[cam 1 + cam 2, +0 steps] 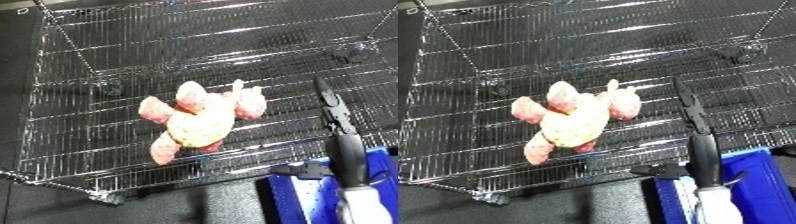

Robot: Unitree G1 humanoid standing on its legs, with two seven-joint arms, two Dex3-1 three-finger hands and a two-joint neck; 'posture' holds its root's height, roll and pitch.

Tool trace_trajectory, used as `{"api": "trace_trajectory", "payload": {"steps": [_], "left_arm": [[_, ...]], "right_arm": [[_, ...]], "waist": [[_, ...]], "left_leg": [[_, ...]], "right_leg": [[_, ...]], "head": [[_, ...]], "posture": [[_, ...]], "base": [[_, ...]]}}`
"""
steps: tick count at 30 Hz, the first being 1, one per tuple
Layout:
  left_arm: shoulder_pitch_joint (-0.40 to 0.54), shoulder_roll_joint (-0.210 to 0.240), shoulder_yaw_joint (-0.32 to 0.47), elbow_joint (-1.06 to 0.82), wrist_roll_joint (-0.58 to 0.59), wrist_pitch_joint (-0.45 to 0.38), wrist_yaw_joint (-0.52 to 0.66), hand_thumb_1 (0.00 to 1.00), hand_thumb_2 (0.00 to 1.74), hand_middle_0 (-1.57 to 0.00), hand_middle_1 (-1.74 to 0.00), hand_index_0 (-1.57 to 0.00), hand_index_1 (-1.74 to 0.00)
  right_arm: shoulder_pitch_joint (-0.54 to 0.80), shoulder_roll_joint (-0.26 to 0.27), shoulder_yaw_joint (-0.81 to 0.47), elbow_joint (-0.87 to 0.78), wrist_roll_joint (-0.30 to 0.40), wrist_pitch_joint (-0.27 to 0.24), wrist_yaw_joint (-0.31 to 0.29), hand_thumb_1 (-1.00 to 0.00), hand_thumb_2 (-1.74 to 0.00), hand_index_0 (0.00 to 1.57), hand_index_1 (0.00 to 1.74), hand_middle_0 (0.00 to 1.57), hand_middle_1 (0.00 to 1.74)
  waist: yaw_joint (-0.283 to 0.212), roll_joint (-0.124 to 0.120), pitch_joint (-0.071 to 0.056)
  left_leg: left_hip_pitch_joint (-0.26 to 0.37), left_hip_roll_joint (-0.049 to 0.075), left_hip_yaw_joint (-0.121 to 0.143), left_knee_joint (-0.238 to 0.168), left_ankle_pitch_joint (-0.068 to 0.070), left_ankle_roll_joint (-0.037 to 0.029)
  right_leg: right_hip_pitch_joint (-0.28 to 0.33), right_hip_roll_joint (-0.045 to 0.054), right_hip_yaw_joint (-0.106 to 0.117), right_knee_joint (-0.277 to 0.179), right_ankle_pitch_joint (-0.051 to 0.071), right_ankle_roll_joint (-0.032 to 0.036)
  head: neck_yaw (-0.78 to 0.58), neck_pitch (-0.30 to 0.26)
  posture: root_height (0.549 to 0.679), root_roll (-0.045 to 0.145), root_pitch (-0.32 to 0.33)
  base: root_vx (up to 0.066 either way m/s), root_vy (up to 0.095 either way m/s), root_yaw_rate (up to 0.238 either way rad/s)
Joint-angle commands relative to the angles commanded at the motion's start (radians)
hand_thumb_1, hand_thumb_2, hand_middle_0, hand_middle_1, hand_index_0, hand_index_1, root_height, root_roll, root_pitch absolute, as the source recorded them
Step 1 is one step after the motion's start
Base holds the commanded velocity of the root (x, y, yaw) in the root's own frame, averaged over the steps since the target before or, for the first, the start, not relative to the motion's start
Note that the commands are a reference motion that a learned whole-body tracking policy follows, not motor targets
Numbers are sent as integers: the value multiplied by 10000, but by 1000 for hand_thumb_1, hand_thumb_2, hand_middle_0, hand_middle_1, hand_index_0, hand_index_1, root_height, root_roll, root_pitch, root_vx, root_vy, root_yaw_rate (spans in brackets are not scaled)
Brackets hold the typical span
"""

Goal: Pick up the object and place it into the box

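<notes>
Looks like a lab or workshop test setup, not a home: chrome wire shelf (107,125) serving as the surface, dark plain floor (13,75) beneath, blue plastic bin (758,185) at lower right.

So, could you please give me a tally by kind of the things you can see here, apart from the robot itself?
Plush toy, pink and yellow, lying on the shelf: 1
Wire shelf: 1
Blue bin, at the lower right: 1
Total: 3
</notes>
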Motion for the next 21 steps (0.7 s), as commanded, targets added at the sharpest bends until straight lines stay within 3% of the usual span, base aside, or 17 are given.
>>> {"api": "trace_trajectory", "payload": {"steps": [6, 12, 21], "left_arm": [[10, 164, -306, 54, -164, -188, -68, 1000, 1740, -1570, -1740, -1570, -1740], [-21, 357, -498, 98, -230, -388, -51, 1000, 1740, -1570, -1740, -1570, -1740], [-26, 570, -783, 85, -351, -602, -40, 1000, 1740, -1570, -1740, -1570, -1740]], "right_arm": [[-1753, -536, 1313, 927, 42, 69, 220, 0, 0, 0, 0, 0, 0], [-3627, -941, 2694, 2462, 66, 215, 398, 0, 0, 0, 0, 0, 0], [-5421, -764, 4063, 5042, 46, 410, 556, 0, 0, 0, 0, 0, 0]], "waist": [[442, 76, 53], [883, 155, 66], [1426, 294, 66]], "left_leg": [[-251, -79, -138, 169, -31, 22], [-643, -166, -304, 294, -2, -6], [-1098, -261, -518, 379, 2, -25]], "right_leg": [[-118, -81, -93, 0, 82, 21], [-335, -154, -192, -21, 168, -6], [-564, -226, -332, -106, 270, -36]], "head": [[377, -14], [648, 112], [1082, 376]], "posture": [[637, 44, -122], [637, 35, -98], [638, 26, -64]], "base": [[12, 19, 74], [-4, 21, 89], [-3, 21, 75]]}}
